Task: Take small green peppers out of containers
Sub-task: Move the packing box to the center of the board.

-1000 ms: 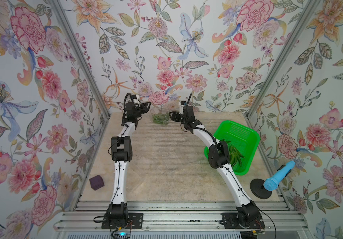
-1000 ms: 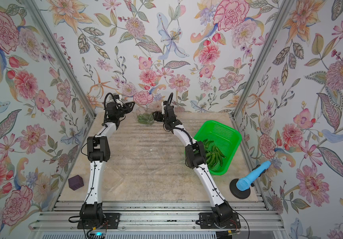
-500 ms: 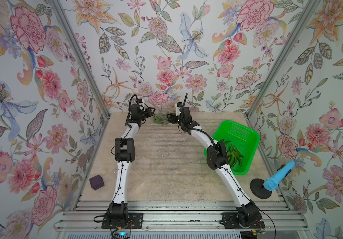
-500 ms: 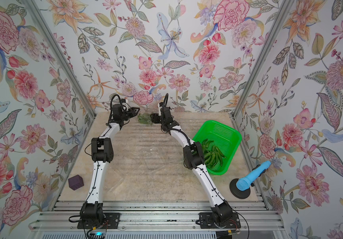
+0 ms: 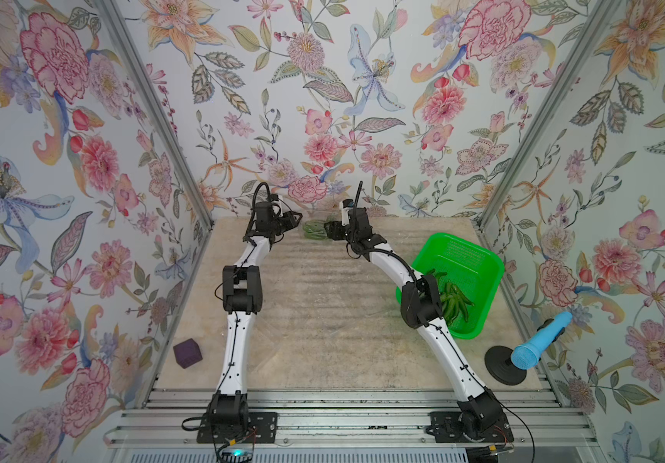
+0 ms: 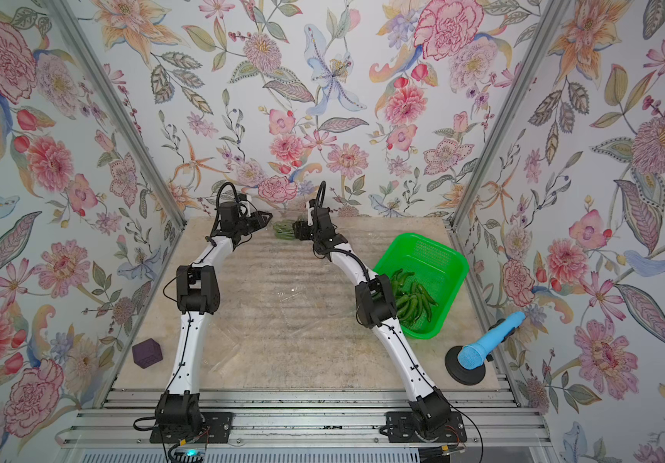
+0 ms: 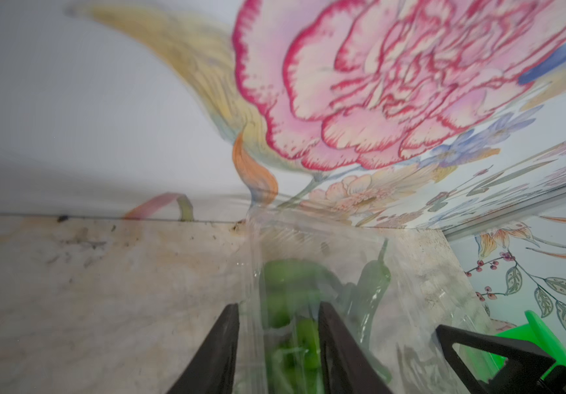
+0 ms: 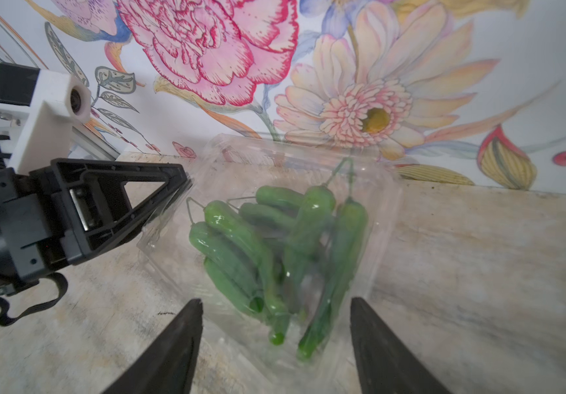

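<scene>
Far back on the worn beige tabletop (image 8: 479, 256), against the floral wall (image 8: 206, 41), peppers (image 8: 240, 238) sit in the clear container (image 8: 295, 163). My right gripper (image 8: 276, 299) is spread wide before it. My left gripper (image 7: 278, 307) straddles its corner, and I can't tell whether it grips.

The box (image 8: 276, 155) is thin clear plastic; the peppers (image 8: 233, 238) look glossy and smooth; the surface (image 8: 479, 273) looks matt and worn.

The far middle is tight: a clear container (image 8: 380, 211) of small green peppers (image 8: 240, 238) sits close to the back wall (image 5: 322, 120), flanked by the left gripper (image 7: 277, 307) and right gripper (image 8: 276, 302). The green basket (image 5: 463, 248) blocks the right side; a purple cube (image 5: 187, 352) and a microphone (image 5: 541, 338) take the near corners. The tabletop's (image 5: 322, 360) middle is open save other clear containers (image 6: 296, 306), barely visible.
</scene>
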Robot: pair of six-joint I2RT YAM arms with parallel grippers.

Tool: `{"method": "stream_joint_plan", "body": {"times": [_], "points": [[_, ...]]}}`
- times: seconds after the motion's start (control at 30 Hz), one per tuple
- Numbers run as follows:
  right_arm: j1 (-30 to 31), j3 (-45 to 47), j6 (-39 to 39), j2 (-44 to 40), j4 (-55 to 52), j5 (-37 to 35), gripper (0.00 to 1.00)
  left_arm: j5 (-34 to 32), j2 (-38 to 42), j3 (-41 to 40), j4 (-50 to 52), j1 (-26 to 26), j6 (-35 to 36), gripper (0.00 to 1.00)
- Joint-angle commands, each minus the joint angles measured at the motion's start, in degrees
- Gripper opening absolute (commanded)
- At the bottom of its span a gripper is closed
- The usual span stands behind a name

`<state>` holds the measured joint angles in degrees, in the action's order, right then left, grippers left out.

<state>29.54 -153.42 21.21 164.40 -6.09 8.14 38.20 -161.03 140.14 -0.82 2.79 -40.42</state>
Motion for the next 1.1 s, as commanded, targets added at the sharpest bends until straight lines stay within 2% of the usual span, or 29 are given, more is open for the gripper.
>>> {"method": "stream_joint_plan", "body": {"times": [0.0,0.17,0.47,0.73,1.07], "points": [[-0.36,-0.87,-0.57,0.28,-1.54,0.22,0.7,-0.78,3.44,-5.89,5.47,2.5,0.27,0.4],[-1.12,-0.63,0.03,0.48,-1.68,0.64,0.69,-1.0,7.84,-13.48,1.63,2.67,-0.8,0.4],[-1.77,2.57,1.2,-0.79,-1.58,3.19,0.62,-0.57,11.08,-18.82,2.54,2.65,-1.1,0.35],[-0.17,12.55,-2.33,-8.09,-1.91,4.61,0.58,0.26,23.31,-40.15,-8.05,1.45,-3.69,0.32],[1.55,29.23,-3.43,-19.92,-0.39,6.75,0.56,-1.31,33.41,-54.44,-6.92,0.96,-0.15,0.31]]}}
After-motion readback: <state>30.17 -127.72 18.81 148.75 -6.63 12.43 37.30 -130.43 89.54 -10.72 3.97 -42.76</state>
